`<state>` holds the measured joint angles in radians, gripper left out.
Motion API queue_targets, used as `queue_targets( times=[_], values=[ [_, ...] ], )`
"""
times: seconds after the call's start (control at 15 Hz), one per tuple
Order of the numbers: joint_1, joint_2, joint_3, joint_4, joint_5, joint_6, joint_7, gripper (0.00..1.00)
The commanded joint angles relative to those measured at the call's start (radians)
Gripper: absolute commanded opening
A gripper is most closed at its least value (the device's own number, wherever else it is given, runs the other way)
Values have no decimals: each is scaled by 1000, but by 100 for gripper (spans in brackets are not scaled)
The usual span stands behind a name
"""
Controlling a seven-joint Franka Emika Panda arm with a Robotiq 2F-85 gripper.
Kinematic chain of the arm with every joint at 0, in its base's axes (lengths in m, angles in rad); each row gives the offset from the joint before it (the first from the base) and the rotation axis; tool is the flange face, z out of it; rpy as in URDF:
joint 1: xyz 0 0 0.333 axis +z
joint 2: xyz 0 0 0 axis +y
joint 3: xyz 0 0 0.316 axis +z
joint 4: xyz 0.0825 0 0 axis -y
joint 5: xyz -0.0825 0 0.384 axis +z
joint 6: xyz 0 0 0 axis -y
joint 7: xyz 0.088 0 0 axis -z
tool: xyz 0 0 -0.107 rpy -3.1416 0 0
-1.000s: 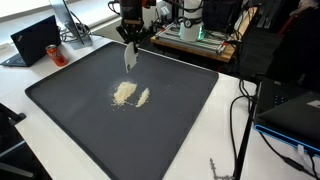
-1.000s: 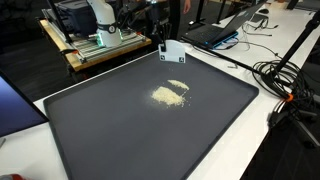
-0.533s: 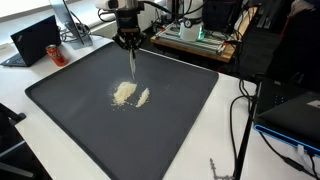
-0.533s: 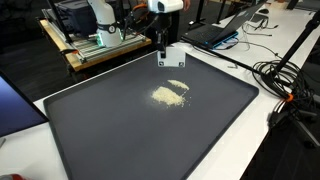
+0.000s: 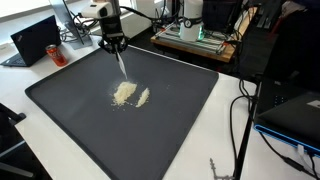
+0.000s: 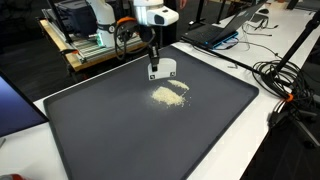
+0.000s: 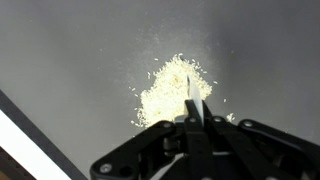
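Gripper [image 5: 115, 47], clamped on white card [image 6: 165, 70], has swung in closer to crumb pile [image 7: 172, 88] and lower. Card now just behind pile, apart from it, sweep not started.

Your arm [image 5: 106, 14] comes in from the back of the scene in both exterior views, with the wrist bent so the hand points straight down. Your gripper [image 5: 115, 48] hangs low, its fingers [image 7: 160, 140] close together and pinching a thin white card [image 5: 121, 64] that juts out below them. In the wrist view the fingers meet at bottom centre.
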<state>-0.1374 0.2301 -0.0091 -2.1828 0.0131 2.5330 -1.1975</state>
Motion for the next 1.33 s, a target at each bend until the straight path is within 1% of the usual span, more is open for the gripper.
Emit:
queue_targets(
  times=[0.0, 0.13, 0.2, 0.27, 0.4, 0.8, 1.0, 1.27],
  values=[
    [-11, 8, 3, 7, -2, -2, -22, 4],
    [-14, 16, 4, 15, -2, -2, -37, 4],
    [-13, 17, 5, 15, -2, -2, -38, 1],
    [-15, 17, 10, 10, 1, -5, -59, 1],
    [-12, 21, 12, -12, -17, 20, -77, 1],
    [-11, 68, 19, -51, -23, 164, -85, 1],
    [-5, 100, 16, -69, -56, 240, -68, 1],
    [15, 139, -9, -82, -158, 285, -24, 1]
  ],
)
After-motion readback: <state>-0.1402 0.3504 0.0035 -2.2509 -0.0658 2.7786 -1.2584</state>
